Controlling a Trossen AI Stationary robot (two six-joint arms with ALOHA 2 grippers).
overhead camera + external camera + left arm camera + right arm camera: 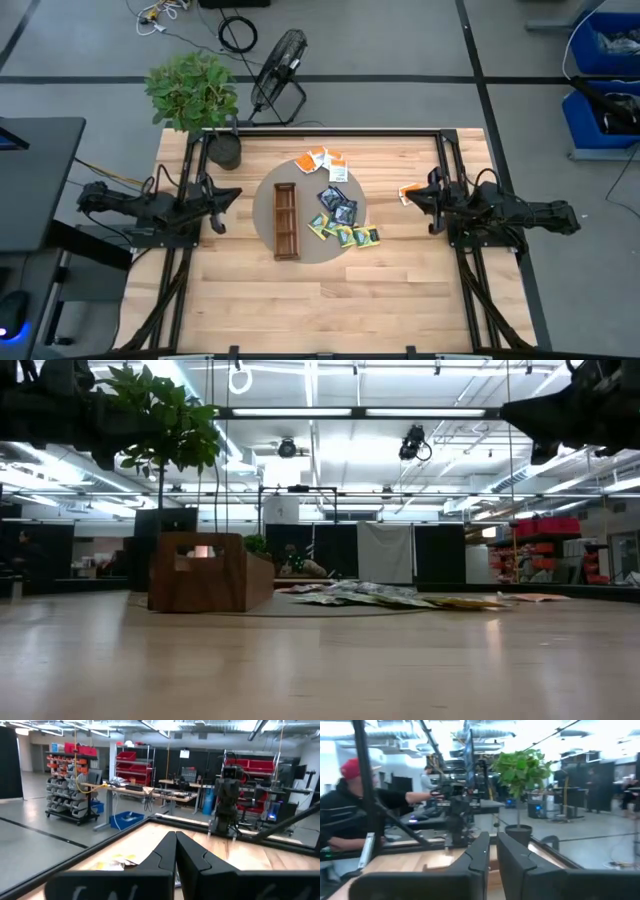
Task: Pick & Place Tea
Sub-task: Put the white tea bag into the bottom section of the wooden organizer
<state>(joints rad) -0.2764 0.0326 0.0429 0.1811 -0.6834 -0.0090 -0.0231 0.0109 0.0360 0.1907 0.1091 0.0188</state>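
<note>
Because the tea bags (338, 208) lie piled together, the right gripper (408, 194), fingers slightly apart, might grab two; the left gripper (232, 196) waits pinched together.

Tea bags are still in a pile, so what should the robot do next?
Probably the right gripper should swing toward the tea bags and lower over one. It hangs nearest that pile with nothing in it, and the wooden tray looks empty.
</note>
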